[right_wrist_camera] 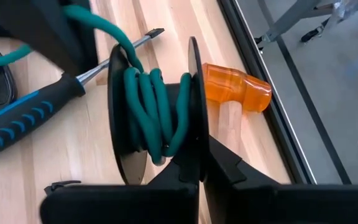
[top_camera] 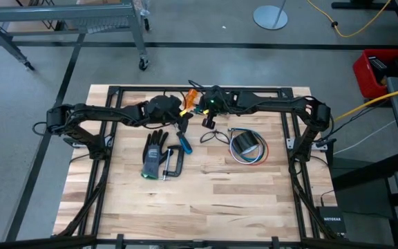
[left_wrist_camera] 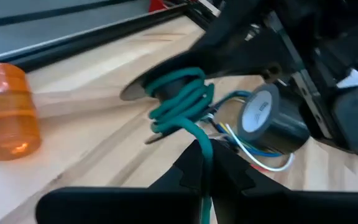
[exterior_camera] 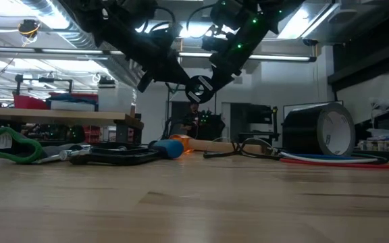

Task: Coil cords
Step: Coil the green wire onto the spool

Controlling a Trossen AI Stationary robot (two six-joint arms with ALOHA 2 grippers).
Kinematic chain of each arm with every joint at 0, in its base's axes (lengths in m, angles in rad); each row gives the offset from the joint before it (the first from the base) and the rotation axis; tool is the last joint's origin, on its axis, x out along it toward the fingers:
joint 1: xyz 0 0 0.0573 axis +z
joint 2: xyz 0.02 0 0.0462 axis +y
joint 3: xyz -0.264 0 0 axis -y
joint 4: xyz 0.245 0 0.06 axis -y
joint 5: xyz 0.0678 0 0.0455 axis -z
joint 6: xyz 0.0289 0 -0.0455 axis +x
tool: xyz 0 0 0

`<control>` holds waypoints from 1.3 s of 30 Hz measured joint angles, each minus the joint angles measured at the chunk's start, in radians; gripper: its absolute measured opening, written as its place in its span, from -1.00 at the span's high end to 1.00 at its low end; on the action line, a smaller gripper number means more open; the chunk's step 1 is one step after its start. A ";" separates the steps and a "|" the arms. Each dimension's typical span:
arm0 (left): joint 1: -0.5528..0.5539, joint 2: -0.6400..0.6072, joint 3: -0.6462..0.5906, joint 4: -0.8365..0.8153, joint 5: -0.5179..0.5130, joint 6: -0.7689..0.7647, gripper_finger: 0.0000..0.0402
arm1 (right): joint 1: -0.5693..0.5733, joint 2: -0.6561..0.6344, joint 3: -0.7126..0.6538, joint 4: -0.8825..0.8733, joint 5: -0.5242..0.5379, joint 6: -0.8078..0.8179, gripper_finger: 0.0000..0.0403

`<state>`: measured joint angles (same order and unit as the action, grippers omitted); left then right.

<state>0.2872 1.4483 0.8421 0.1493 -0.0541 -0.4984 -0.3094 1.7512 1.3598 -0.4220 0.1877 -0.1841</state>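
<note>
Above the far middle of the table, my right gripper point(right_wrist_camera: 197, 169) is shut on a small black spool point(right_wrist_camera: 120, 106) with the teal-green cord point(right_wrist_camera: 157, 106) wound round its core. My left gripper point(left_wrist_camera: 204, 167), just left of it, is shut on the cord's free length. The spool point(exterior_camera: 199, 88) hangs well above the boards. A pair of safety glasses lies on the table right of centre. The bundle of red, white and blue wires point(top_camera: 253, 158) lies beside it under a dark tape roll point(top_camera: 246, 144). My left gripper pinches the teal cord's free length point(left_wrist_camera: 202, 146) between its two fingers, a short way from the spool. The cord runs from the fingers straight to the windings and is clear of the table. My right gripper pinches one flange of the spool by its rim point(right_wrist_camera: 195, 146) between its two fingers, slanting down from the table's right. The spool is lifted clear, its axis about level.
An orange-headed hammer point(top_camera: 193, 96) lies near the far edge under the grippers. A blue-handled screwdriver point(top_camera: 184, 142), a black clamp point(top_camera: 175, 163) and a dark glove with a green cuff point(top_camera: 153, 153) lie left of centre. The near half of the table is bare wood point(top_camera: 206, 207).
</note>
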 joint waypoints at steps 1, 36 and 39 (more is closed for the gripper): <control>-0.003 0.000 0.000 0.000 0.008 0.000 0.95 | -0.003 0.000 0.000 0.001 0.001 0.000 0.96; -0.125 0.000 0.002 -0.064 0.029 -0.025 0.84 | -0.021 0.000 0.000 0.006 0.015 0.007 0.96; -0.133 0.000 0.002 -0.063 0.028 -0.026 0.84 | -0.021 0.000 0.000 0.006 0.019 0.007 0.96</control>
<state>0.1539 1.4479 0.8436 0.0860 -0.0260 -0.5240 -0.3302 1.7512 1.3598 -0.4164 0.2063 -0.1772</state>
